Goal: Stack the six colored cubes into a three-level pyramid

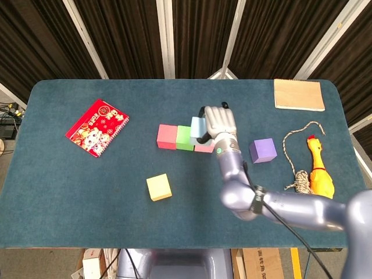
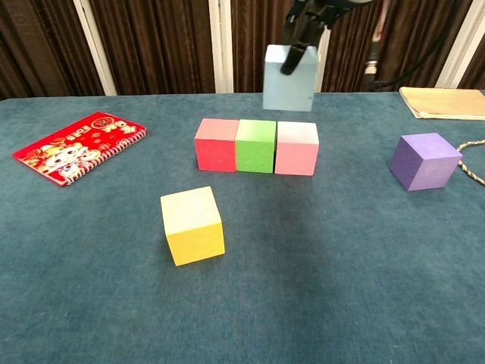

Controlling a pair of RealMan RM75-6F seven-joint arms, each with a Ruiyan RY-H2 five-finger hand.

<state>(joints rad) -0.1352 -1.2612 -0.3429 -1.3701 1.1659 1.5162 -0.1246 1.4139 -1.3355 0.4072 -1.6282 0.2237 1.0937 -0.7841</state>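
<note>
Six cubes counted on the table [image 1: 70, 192]: yellow cube [image 1: 158, 187] alone toward the near edge; red cube [image 1: 167, 136], green cube [image 1: 185, 138] and pink cube [image 1: 204, 145] touching in a row mid-table; light blue cube [image 2: 289, 67] in the air above the green-pink seam, clamped in the right hand [image 1: 217, 123]; purple cube [image 1: 262, 150] apart to the right. From the head view only: rubber chicken [image 1: 319, 174]. From both views: red booklet [image 1: 97, 127], tan notebook [image 1: 299, 95], rope. No sight of the left hand.
</note>
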